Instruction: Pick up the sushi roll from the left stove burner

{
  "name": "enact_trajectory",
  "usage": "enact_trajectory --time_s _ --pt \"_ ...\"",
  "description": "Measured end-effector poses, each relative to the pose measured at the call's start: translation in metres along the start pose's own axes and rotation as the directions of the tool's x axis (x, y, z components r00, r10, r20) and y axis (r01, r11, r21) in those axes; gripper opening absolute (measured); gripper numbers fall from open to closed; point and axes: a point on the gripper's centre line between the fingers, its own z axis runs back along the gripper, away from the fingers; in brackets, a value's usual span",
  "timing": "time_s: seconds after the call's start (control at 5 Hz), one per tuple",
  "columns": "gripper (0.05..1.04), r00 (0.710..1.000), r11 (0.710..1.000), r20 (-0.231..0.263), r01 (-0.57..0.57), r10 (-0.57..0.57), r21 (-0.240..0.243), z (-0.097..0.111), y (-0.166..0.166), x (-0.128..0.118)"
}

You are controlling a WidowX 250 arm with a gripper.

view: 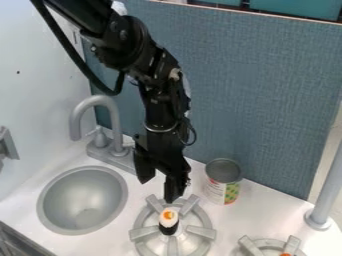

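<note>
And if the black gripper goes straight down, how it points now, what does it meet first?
Probably the back edge of the burner beside the sink. Depth is unclear in this slanted view, so the gripper may instead meet the white counter just behind the burner.

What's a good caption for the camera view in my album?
Black gripper near a toy stove burner, between the round sink and a can.

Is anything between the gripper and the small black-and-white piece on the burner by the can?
Nothing visible stands between the gripper and the black-and-white piece. The burner's prongs spread around it, and the can stands off to one side.
</note>
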Motion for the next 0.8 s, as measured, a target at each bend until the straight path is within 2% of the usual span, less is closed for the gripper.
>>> enact_trajectory --time_s 0.2,0.4,0.8 --pt "1.002 1.000 1.000 -0.027 0.003 -0.003 -0.006 -0.009 0.000 -0.004" --pt "1.002 0.998 0.998 -0.008 0.061 -0.061 -0.012 -0.030 0.001 0.009" --pt "1.002 0.993 0.994 -0.036 0.112 -0.113 -0.017 -0.062 0.006 0.026"
